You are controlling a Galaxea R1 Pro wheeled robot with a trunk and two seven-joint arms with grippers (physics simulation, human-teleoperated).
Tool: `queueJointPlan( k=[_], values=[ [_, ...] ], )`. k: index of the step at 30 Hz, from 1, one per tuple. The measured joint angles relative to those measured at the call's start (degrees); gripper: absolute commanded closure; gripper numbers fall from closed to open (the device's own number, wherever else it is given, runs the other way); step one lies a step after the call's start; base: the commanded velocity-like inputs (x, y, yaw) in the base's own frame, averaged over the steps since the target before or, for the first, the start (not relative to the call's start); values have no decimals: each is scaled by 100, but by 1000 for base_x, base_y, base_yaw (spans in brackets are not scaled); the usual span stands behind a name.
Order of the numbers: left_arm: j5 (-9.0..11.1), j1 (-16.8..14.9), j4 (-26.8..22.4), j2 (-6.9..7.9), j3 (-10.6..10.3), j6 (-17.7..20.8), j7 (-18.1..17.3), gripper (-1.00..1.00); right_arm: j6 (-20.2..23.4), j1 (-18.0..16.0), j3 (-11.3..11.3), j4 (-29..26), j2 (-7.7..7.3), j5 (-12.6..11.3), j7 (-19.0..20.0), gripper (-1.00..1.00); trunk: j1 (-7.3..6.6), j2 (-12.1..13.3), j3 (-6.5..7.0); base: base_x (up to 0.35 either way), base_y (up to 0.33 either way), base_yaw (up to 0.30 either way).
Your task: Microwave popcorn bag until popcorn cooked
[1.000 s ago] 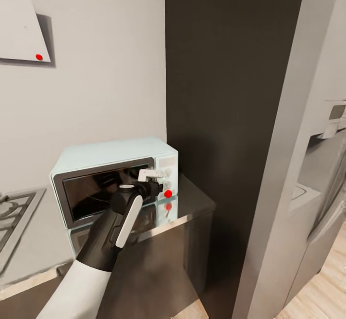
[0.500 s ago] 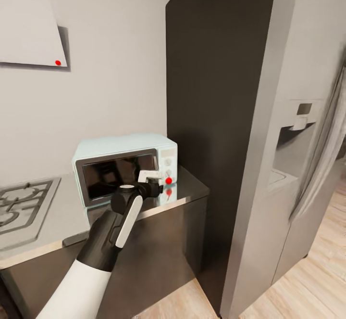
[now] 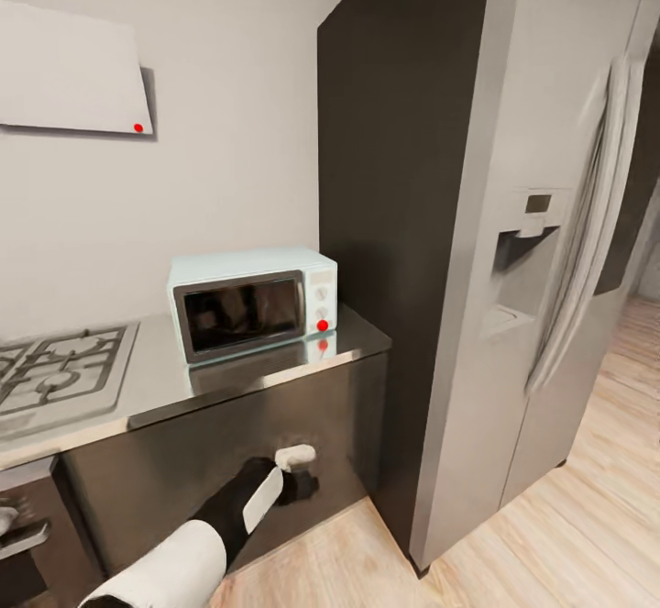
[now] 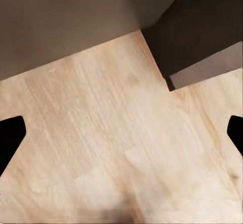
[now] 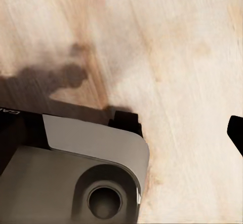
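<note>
The pale blue microwave (image 3: 252,301) stands on the grey countertop (image 3: 156,388) against the wall, its dark glass door closed and its red light (image 3: 322,325) showing by the white knobs. The popcorn bag and the popcorn are out of view. My left arm hangs low before the dark cabinet front, well below the microwave, with the left gripper (image 3: 298,472) pointing at the floor. In the left wrist view, the left gripper (image 4: 121,133) is open over bare wood floor. In the right wrist view, one fingertip (image 5: 236,132) sits at the frame's edge above the floor and my own base (image 5: 71,173).
A tall dark panel (image 3: 403,223) and a steel fridge (image 3: 550,223) with a dispenser stand right of the counter. A gas hob (image 3: 55,370) lies left of the microwave, under a white hood (image 3: 69,71). Light wood floor (image 3: 587,516) stretches to the right.
The camera has backed away, so the microwave looks smaller and farther. My left arm has dropped from in front of the microwave's knobs to low before the cabinet.
</note>
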Motion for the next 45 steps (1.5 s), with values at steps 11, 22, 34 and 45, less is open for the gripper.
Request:
queueJointPlan(
  k=[11,22,34,45],
  values=[
    [47,528,2525,100,42,-2243,-1136,-100,8,-1,14,-5,14,19,-4,-100,-4,-1,0,-81,0,0],
    [288,2394,2539,448,50,-3255,-1153,-100,50,0,12,1,3,-15,-1,-100,-4,-1,1,0,0,0],
    [330,2434,2538,500,45,-3323,-1146,-100,204,-2,25,8,62,34,-491,-100,-4,-1,1,0,0,222],
    [328,2434,2538,500,45,-3304,-1146,-100,170,-3,44,-23,8,81,-562,-100,-4,-1,1,0,0,296]
  ],
)
